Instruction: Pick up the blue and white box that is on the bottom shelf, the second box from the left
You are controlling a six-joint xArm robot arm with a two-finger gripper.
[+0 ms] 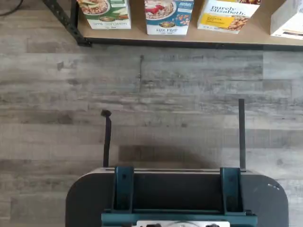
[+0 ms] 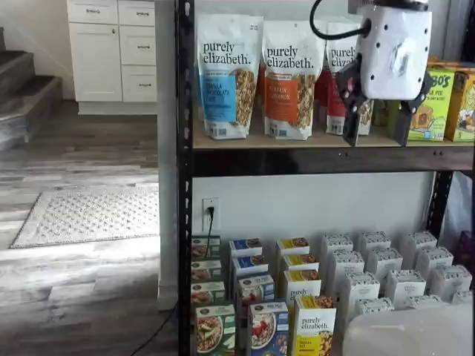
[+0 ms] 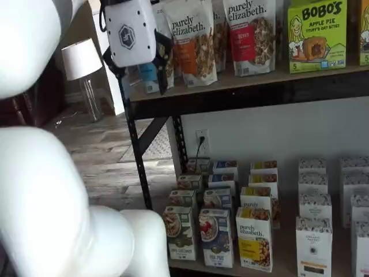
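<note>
The blue and white box (image 1: 168, 16) stands upright at the front of the bottom shelf (image 1: 189, 39), between a green-fronted carton (image 1: 104, 14) and a yellow "purely elizabeth" carton (image 1: 227, 16). Both shelf views show the blue and white box (image 2: 267, 330) (image 3: 215, 236) in the front row, with more like it lined up behind. My gripper (image 2: 377, 126) (image 3: 143, 81) hangs high in front of the upper wooden tier, far above the box. A plain gap shows between its black fingers (image 2: 350, 122), so it is open and holds nothing.
Tall granola bags (image 2: 223, 74) and yellow "BOBO'S" boxes (image 3: 316, 34) fill the upper tier. White cartons (image 2: 386, 271) fill the right of the bottom shelf. The rack's black post (image 2: 184, 185) stands at its left. My white arm (image 3: 52, 202) blocks the near left.
</note>
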